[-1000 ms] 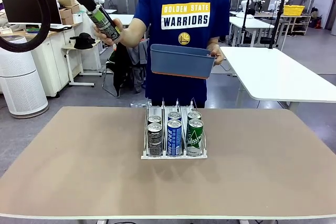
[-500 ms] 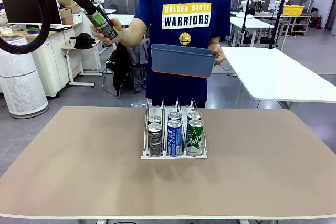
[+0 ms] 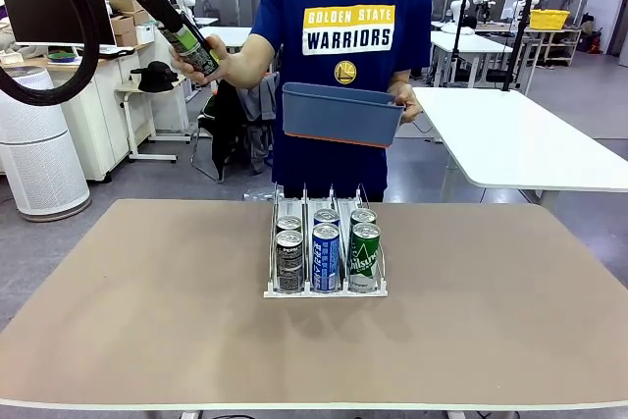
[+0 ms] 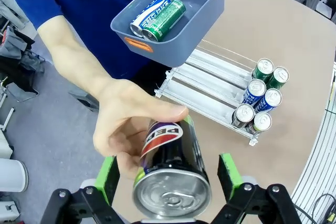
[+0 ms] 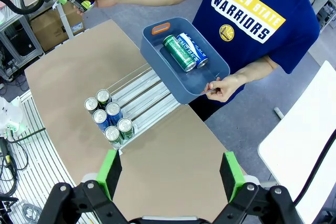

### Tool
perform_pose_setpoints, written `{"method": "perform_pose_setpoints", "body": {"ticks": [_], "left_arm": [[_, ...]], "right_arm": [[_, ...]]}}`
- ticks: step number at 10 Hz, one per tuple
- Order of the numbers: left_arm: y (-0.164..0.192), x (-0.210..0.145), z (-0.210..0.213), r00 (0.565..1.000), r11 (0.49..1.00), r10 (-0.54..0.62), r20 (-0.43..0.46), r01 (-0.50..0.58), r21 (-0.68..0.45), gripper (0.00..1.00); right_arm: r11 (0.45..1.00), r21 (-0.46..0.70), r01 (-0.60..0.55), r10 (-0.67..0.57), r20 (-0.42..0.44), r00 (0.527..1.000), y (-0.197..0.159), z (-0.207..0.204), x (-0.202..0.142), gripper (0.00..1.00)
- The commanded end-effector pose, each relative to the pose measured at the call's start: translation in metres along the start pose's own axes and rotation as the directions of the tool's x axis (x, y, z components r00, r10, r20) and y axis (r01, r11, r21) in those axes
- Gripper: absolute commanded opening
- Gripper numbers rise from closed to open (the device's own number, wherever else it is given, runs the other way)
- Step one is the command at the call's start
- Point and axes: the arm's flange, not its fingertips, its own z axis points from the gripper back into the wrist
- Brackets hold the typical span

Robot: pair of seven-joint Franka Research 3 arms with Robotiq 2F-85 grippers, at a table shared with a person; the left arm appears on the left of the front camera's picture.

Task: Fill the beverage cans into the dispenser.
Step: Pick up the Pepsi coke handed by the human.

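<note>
While a hand holds the can inside the spread left tool, right tool gapes.

Grey floor, white tables beyond

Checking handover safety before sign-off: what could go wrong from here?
1. Jaws of the left gripper stand open beside the black aluminium Pepsi can, which the person's hand grips: closing might pinch that hand.
2. Released early, the can likely drops.
3. The blue-grey plastic tub is held one-handed; its two loose cans may roll.
</note>
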Motion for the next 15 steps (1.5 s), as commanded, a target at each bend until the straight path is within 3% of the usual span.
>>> {"method": "perform_pose_setpoints", "body": {"ticks": [1,3,4,5,6,7,8,15], "left_arm": [[-0.0017,-0.0005,0.0011,1.000,1.000,-0.006,-0.008,0.006,-0.006,1.00],[-0.0011,0.0010,-0.0005,1.000,1.000,-0.002,0.000,0.002,-0.002,1.00],[-0.0030,-0.0008,-0.0016,1.000,1.000,0.017,-0.007,-0.017,-0.009,0.42],[-0.0026,-0.0012,0.0000,1.000,1.000,0.018,-0.005,-0.018,-0.011,0.42],[-0.0035,-0.0015,0.0002,1.000,1.000,0.022,-0.006,-0.022,-0.005,0.00],[-0.0040,-0.0010,0.0004,1.000,1.000,0.022,-0.005,-0.022,-0.006,0.37],[-0.0036,-0.0013,0.0013,1.000,1.000,0.021,-0.004,-0.021,-0.007,0.00],[-0.0034,-0.0008,0.0061,0.997,0.998,0.056,0.055,-0.055,-0.020,0.00]], "right_arm": [[1.000,0.008,0.000,0.000,0.000,1.000,0.0006,-0.0001,0.0007,1.00],[1.000,0.008,0.000,0.000,0.000,1.000,0.0006,-0.0001,0.0007,1.00],[1.000,0.008,0.000,0.000,0.000,1.000,0.0006,-0.0001,0.0007,1.00],[1.000,0.008,0.000,0.000,0.000,1.000,0.0006,-0.0001,0.0007,1.00],[1.000,0.008,0.000,0.000,0.000,1.000,0.0006,-0.0001,0.0007,1.00],[1.000,0.008,0.000,0.000,0.000,1.000,0.0006,-0.0001,0.0007,1.00],[1.000,0.008,0.000,0.000,0.000,1.000,0.0006,-0.0001,0.0007,1.00],[1.000,0.008,0.000,0.000,0.000,1.000,0.0006,-0.0001,0.0007,1.00]]}}
